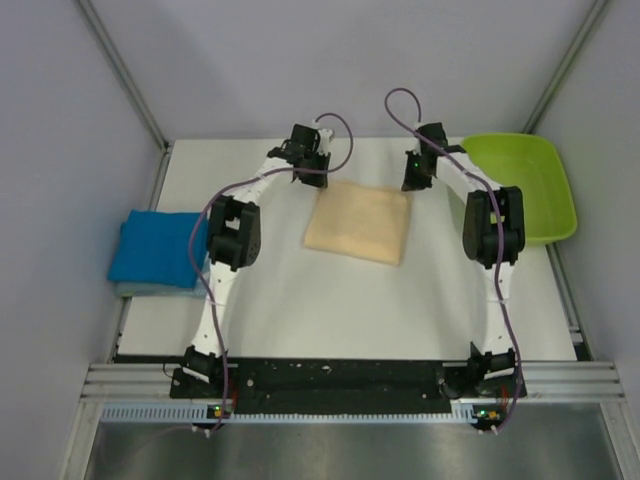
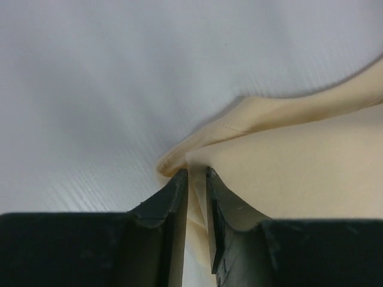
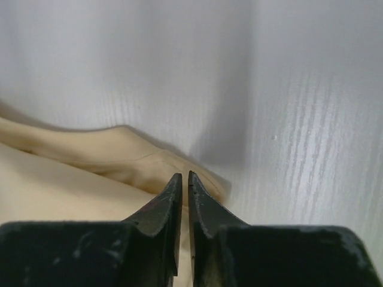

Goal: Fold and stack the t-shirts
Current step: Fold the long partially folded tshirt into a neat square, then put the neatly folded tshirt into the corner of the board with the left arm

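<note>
White tabletop carries a folded peach shirt, its far corners under the left gripper and right gripper, blue shirt far left.

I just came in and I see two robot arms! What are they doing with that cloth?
They are folding t-shirts. Both arms reach to the far edge of the peach shirt, which lies folded in the middle of the table. The left pincer and the right pincer are each opening at a far corner of it. A blue shirt sits folded at the left, and a green tray waits on the right.
</note>
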